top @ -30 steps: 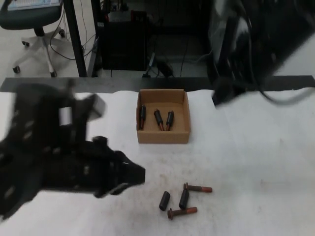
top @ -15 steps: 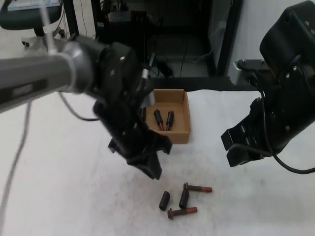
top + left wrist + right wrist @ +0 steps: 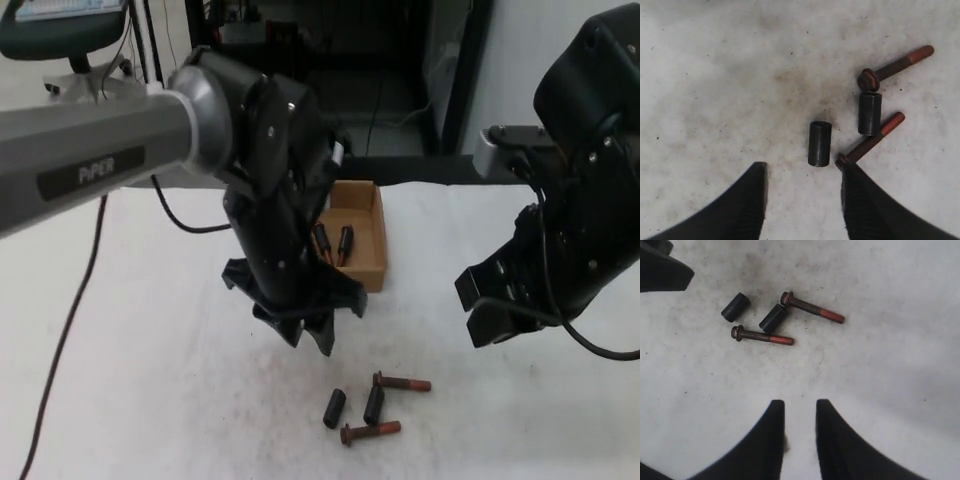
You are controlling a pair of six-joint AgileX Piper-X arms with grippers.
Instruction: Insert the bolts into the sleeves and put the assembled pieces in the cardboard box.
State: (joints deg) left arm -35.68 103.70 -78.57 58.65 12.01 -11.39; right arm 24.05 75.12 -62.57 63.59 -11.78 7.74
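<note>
Two black sleeves [image 3: 334, 408] [image 3: 374, 404] and two reddish bolts [image 3: 403, 382] [image 3: 370, 431] lie loose on the white bench. My left gripper [image 3: 305, 338] hangs open just above and behind them. In the left wrist view one sleeve [image 3: 819, 143] lies just ahead of the left gripper [image 3: 804, 170], with the second sleeve [image 3: 869, 113] and both bolts [image 3: 895, 62] [image 3: 870, 142] beside it. My right gripper [image 3: 800, 402] is open and empty, off to the right of the pieces [image 3: 773, 318]. The cardboard box [image 3: 377, 268] holds three assembled pieces.
The left arm's long grey link [image 3: 90, 165] crosses the left side of the bench. The right arm's black body [image 3: 585, 200] stands at the right. The bench's back edge [image 3: 420, 168] runs behind the box. White bench surface [image 3: 150, 400] lies open at the front left.
The left arm has swung in from the front left to hang over the loose pieces. The right arm has come down into view at the right and now holds nearly still.
</note>
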